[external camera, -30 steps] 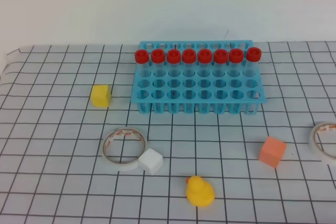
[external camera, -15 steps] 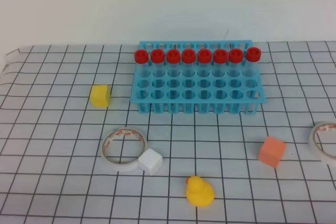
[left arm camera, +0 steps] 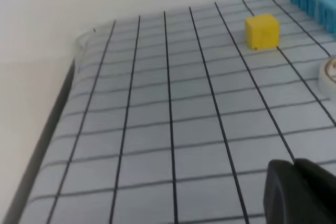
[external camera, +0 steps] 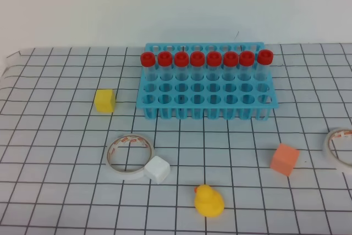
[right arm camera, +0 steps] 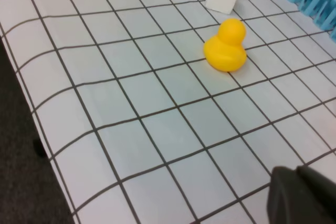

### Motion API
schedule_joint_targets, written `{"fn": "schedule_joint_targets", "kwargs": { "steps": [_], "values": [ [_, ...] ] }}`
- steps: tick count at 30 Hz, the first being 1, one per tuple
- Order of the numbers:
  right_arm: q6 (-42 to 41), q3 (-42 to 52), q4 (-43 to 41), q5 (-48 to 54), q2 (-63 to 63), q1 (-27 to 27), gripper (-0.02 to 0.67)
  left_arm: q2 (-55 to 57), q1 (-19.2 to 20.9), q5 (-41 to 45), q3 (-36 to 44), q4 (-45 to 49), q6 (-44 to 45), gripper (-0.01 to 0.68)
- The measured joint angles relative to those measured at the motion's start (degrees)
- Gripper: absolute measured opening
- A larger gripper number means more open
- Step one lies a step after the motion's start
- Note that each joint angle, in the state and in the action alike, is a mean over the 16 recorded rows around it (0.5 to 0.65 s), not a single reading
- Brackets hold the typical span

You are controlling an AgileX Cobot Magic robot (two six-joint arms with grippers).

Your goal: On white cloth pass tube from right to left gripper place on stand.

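Exterior high view: I see no arm here, just the white cloth with its black grid covering the tabletop.
Stand: blue stand sits upright at the far middle of the cloth.
Tubes: eight red-capped tubes in one row near the back of the stand; the rightmost tube sits a touch higher and further back than the rest. I can't say which one is the task's tube, they all look alike.
Yellow cube: left of the stand, apart from it.
Tape roll: near middle-left, lying flat, with a white cube touching its right edge.
Rubber duck: near edge, centre.
Orange cube: right of the duck, well apart.
Second tape roll: cut off by the right edge.
Left wrist view: left gripper shows only as a dark tip at the bottom right over bare cloth; fingers pressed together, holding nothing I can see.
Right wrist view: right gripper likewise a dark tip at the bottom right, fingers closed, nothing held; duck and white cube lie ahead of it.
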Motion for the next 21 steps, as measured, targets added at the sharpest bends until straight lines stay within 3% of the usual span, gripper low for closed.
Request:
{"fn": "schedule_joint_targets", "kwargs": {
  "steps": [9,21],
  "values": [
    [0.00,0.00,0.00,0.00,0.00,0.00,-0.001,-0.06,-0.59,6.72,-0.01,-0.15,-4.42,0.000],
    [0.00,0.00,0.00,0.07,0.00,0.00,-0.001,-0.05,-1.65,7.24,-0.08,-0.66,-7.13,0.000]
  ]
}}
